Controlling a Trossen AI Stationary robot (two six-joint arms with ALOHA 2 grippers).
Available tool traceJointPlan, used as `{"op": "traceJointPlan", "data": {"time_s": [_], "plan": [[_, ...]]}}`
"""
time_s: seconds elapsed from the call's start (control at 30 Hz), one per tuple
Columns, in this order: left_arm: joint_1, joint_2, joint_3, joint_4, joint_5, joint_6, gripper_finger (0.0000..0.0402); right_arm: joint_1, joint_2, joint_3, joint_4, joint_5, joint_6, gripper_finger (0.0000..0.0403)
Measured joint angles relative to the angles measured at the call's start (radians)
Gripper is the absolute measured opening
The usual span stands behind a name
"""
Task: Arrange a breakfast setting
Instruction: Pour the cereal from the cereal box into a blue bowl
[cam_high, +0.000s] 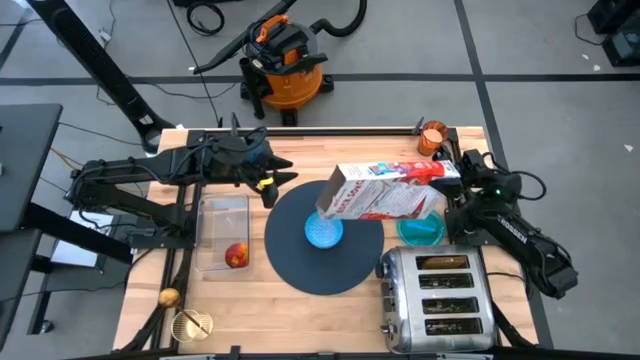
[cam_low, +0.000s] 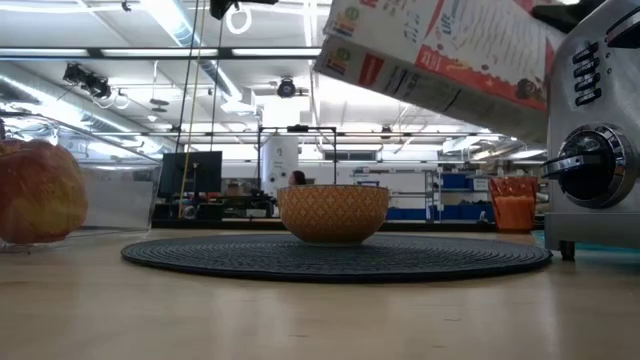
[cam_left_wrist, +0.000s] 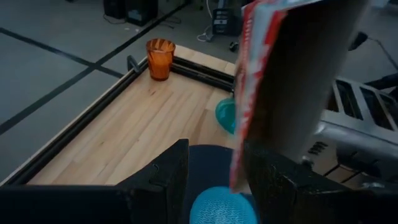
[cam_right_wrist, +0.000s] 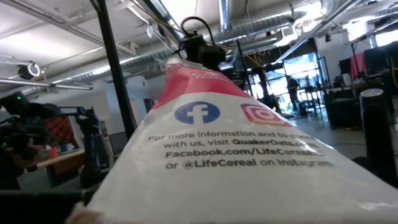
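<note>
Apple (cam_high: 236, 256) in clear bin (cam_high: 223, 234) | cereal box (cam_high: 385, 190) pinched by right fingers, tilted over bowl (cam_high: 323, 232) | left fingers spread

Right hand (cam_high: 452, 182): visible at cereal box's right end in high view, holding the box; right wrist view filled by the box's bottom panel. Teal dish (cam_high: 421, 231) near the tabletop's right edge: partly covered by the box. Low view: apple (cam_low: 38, 192) cut by left picture edge, toaster (cam_low: 597, 150) cut by right, box clipped at top. Left wrist view: bowl (cam_left_wrist: 222, 208) cut off at bottom edge, box blocks part of the toaster. Spoon: in the teal dish in high view.
</note>
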Motion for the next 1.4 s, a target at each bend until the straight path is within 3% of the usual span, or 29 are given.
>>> {"op": "traceJointPlan", "data": {"time_s": [0.4,0.7,0.87,1.03,1.4], "plan": [[-0.043,0.044,0.003,0.002,-0.001,-0.051,0.0157,0.074,0.002,0.000,-0.200,0.066,-0.236,0.0230],[-0.125,0.165,0.000,-0.191,-0.010,-0.160,0.0157,0.073,-0.001,0.012,-0.127,0.058,-0.188,0.0230],[-0.176,0.171,0.000,-0.299,-0.064,-0.270,0.0157,0.058,-0.002,0.036,-0.117,0.052,-0.188,0.0230],[-0.217,0.214,0.001,-0.333,-0.073,-0.367,0.0157,0.068,-0.002,0.038,-0.116,0.043,-0.167,0.0230],[-0.246,0.245,0.001,-0.344,-0.115,-0.394,0.0157,0.060,-0.002,0.128,-0.257,-0.066,-0.105,0.0230]]}}
